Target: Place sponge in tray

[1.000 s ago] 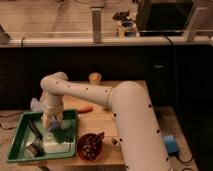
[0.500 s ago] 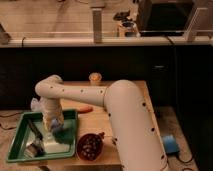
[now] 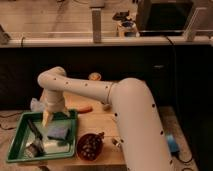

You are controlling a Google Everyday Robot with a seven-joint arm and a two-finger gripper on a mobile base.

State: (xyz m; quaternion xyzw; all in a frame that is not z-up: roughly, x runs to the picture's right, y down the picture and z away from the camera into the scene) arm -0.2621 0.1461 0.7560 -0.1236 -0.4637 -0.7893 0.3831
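Note:
The green tray (image 3: 20,131) sits at the front left of the wooden table. A blue-grey sponge (image 3: 59,131) lies flat inside it, toward its right side. My gripper (image 3: 51,118) hangs from the white arm (image 3: 100,92) over the tray's back right part, just above and left of the sponge. It does not touch the sponge.
The tray also holds a dark utensil (image 3: 35,129) and a white item (image 3: 50,145). A dark red bowl (image 3: 90,146) stands right of the tray. An orange item (image 3: 84,108) lies behind it. A crumpled clear bag (image 3: 36,105) sits at the back left.
The arm's elbow has swung slightly right and the gripper has shifted slightly over the tray. The sponge was in the gripper and now lies released in the tray.

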